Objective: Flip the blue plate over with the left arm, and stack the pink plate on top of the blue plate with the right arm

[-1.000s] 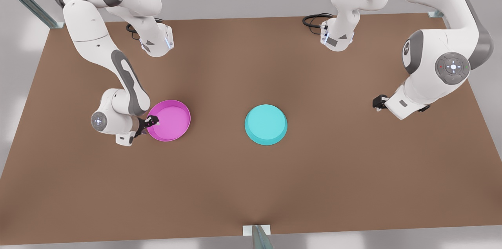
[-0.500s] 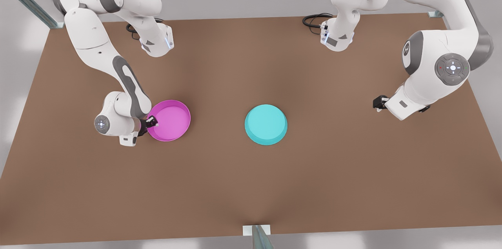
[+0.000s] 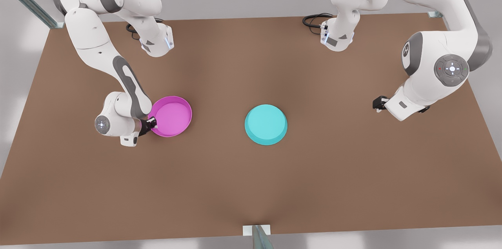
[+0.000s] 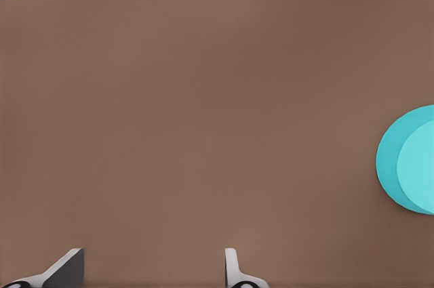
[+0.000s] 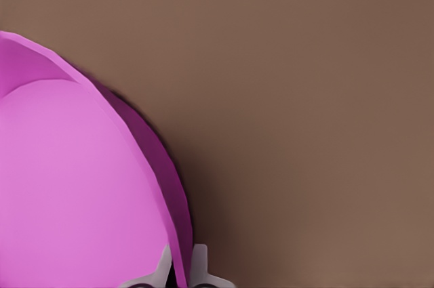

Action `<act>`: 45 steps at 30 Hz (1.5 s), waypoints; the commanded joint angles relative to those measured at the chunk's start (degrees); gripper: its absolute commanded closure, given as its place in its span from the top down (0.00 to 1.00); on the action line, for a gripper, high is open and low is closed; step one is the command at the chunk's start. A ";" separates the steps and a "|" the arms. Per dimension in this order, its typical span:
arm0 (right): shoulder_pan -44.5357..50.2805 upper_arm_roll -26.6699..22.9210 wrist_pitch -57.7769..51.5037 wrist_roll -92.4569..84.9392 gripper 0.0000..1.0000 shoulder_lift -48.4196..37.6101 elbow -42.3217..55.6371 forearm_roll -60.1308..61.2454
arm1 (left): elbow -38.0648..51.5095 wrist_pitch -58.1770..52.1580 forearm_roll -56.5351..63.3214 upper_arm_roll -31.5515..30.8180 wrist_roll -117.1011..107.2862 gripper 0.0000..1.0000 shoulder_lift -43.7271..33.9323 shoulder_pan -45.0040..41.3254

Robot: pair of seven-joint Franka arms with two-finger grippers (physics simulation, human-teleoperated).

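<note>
My right hand [image 3: 151, 124], at centre-left of the front view, is clamped on the rim of the pink plate [image 3: 171, 116]; in the right wrist view its two fingers [image 5: 163, 265] sit tight on either side of that rim, with the plate [image 5: 74, 186] cut off by the frame edges so that only part of its inside and outer wall can be inspected. In the front view the plate's edge nearest the hand is partly covered by the fingers, and I cannot tell whether the plate rests on the desk [image 3: 251, 186] or is raised off it. My left hand [image 3: 378, 102], at the right of the front view, waits well apart from both plates, largely hidden behind its own wrist; in the left wrist view its fingers [image 4: 232, 269] stand spread with bare desk [image 4: 203, 132] between them, grasping nothing. The blue plate [image 3: 266, 124] lies base-up on the desk at centre frame, clear of the pink plate; the left wrist view shows only a slice of it [image 4: 410, 160], cut off at the frame's right edge.
</note>
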 commanded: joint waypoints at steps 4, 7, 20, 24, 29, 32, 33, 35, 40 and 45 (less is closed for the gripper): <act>0.01 0.08 -1.44 0.43 0.21 -0.43 0.08 0.44 | 0.00 0.00 0.01 0.00 0.00 1.00 0.00 0.00; 0.28 0.16 -2.67 0.43 0.21 -0.96 0.16 2.82 | 0.00 -0.09 0.01 0.00 0.00 1.00 0.00 -0.09; 5.37 13.43 -2.50 24.24 0.21 -5.79 2.27 13.54 | 0.00 -0.35 0.01 -0.09 -0.18 1.00 -0.36 -0.18; 13.46 16.51 2.16 38.04 0.21 -5.88 4.91 14.86 | 0.00 -0.35 0.10 -0.09 -0.09 1.00 -0.44 -0.18; 22.86 16.42 10.51 43.93 0.21 -1.05 9.56 21.98 | 0.00 -0.35 0.10 -0.09 0.00 1.00 -0.44 -0.18; 24.97 16.34 14.38 45.69 0.21 3.78 13.43 21.80 | 0.00 -0.35 0.10 -0.09 0.00 1.00 -0.44 -0.09; 25.33 16.34 14.82 45.69 0.21 4.40 13.79 21.80 | 0.00 -0.35 0.19 -0.09 0.00 1.00 -0.44 -0.09; 25.33 16.34 14.82 45.69 0.21 4.49 13.87 21.80 | 0.00 -0.35 0.19 -0.09 0.00 1.00 -0.44 -0.09; 25.24 16.34 14.82 45.78 0.35 5.28 15.10 21.98 | 0.00 -0.44 0.19 0.00 0.00 1.00 -0.44 -0.18; 25.24 16.34 14.82 47.01 0.50 6.60 16.77 21.71 | -0.09 -0.44 0.19 -0.09 0.00 1.00 -0.53 -0.18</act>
